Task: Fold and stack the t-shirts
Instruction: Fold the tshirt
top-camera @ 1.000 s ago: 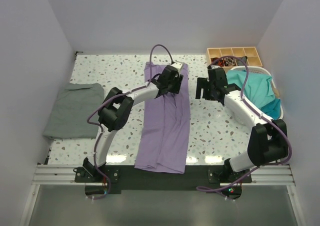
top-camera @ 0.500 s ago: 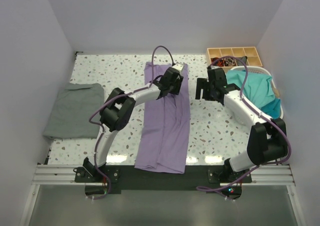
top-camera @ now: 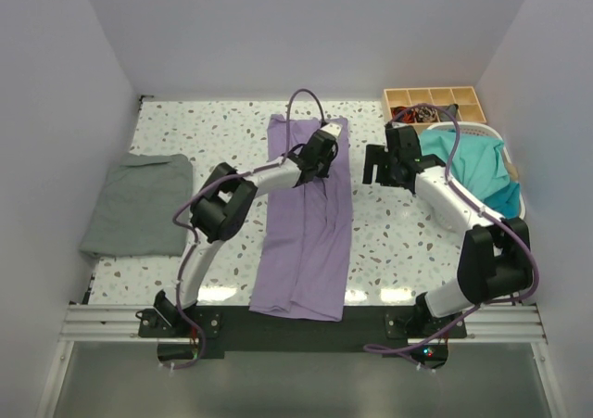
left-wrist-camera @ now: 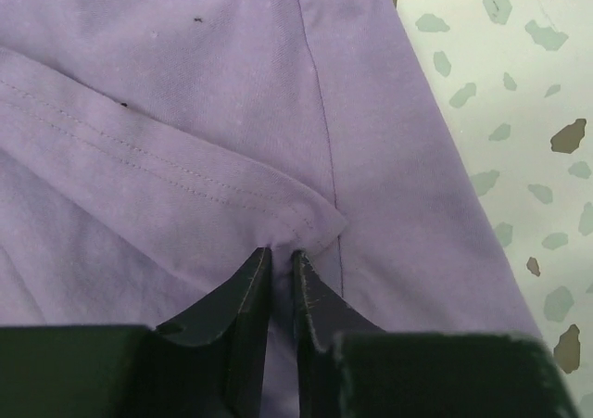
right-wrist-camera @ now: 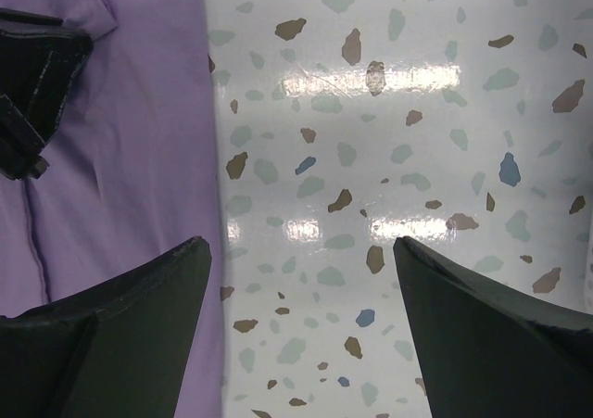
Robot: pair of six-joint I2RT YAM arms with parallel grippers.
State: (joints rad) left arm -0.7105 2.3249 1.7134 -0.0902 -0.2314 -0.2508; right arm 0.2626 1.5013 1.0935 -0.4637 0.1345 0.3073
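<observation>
Top external view: shows the lavender t-shirt [top-camera: 306, 242] folded into a long strip down the middle of the bench [top-camera: 389, 242], running from the near edge towards the far wall. Shows also the grey t-shirt [top-camera: 139, 205] lying flat at the left side, well apart from the strip. Shows teal t-shirts [top-camera: 477, 172] heaped in the white basket [top-camera: 508, 143] at the far right, just beside the wooden tray [top-camera: 435, 96].

Left wrist view: finds the left pincer [left-wrist-camera: 281, 268] all but closed on the lavender cloth, nipping the corner of a stitched hem flap between its tips.

Right wrist view: finds the right pincer [right-wrist-camera: 298, 247] spread wide and holding nothing, hovering over bare speckled bench just beside the strip's right edge.
</observation>
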